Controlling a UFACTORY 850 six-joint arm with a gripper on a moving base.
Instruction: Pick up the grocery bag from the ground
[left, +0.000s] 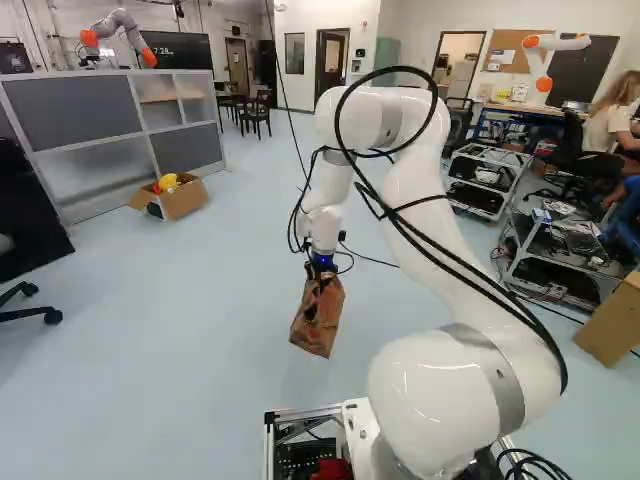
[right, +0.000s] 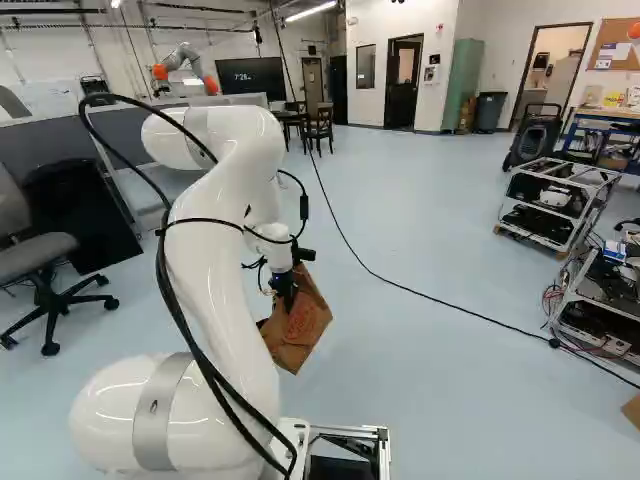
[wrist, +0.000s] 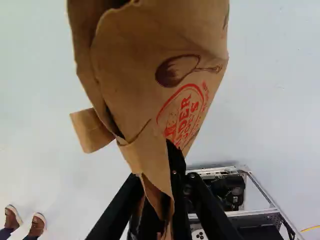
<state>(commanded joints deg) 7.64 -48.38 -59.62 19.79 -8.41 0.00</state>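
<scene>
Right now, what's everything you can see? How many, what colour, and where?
Grocery bag: 1, brown, hanging above the floor.
Floor: 1, pale blue, underneath.
Boxes: at least 2, brown, left base view's sides.
Carts: 2, silver and black, right.
Partition: 1, grey, left.
Chairs: several, mostly dark, scattered.
Screen: at least 1, black, back.
Cabinet: 1, green, back.
Another robot: 2, white and orange, back.
Arm: 1, white, reaching forward.
Gripper: 1, black, pinching the bag.
</scene>
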